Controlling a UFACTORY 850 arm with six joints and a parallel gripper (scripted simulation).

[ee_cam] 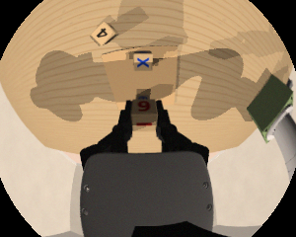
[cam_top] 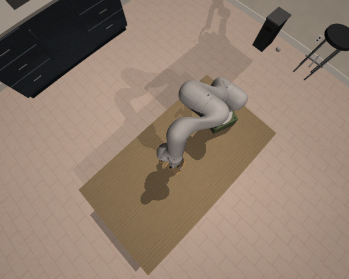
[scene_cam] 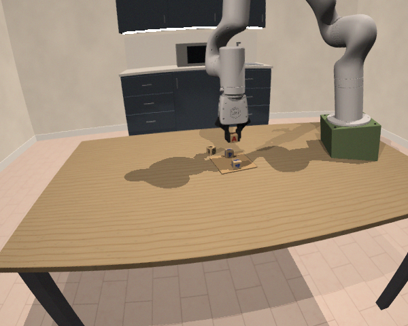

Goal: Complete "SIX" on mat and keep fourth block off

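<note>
My gripper (scene_cam: pixel 233 134) is shut on a wooden block (scene_cam: pixel 234 138) and holds it in the air, just above the far edge of the small tan mat (scene_cam: pixel 233 163). The held block shows a red A on its side in the exterior view and a red mark on its face in the wrist view (ee_cam: pixel 144 113). Two blocks with blue letters lie on the mat (scene_cam: pixel 228 153) (scene_cam: pixel 236 163). The wrist view shows one of them, with a blue X (ee_cam: pixel 143 61); the held block mostly hides the other. A fourth block (scene_cam: pixel 211 150) (ee_cam: pixel 104 32) lies on the table, off the mat's left corner.
The arm's green base (scene_cam: pixel 349 136) stands at the table's far right. In the overhead view the arm (cam_top: pixel 180 132) covers the mat and blocks. Dark cabinets (scene_cam: pixel 194 98) stand behind the table.
</note>
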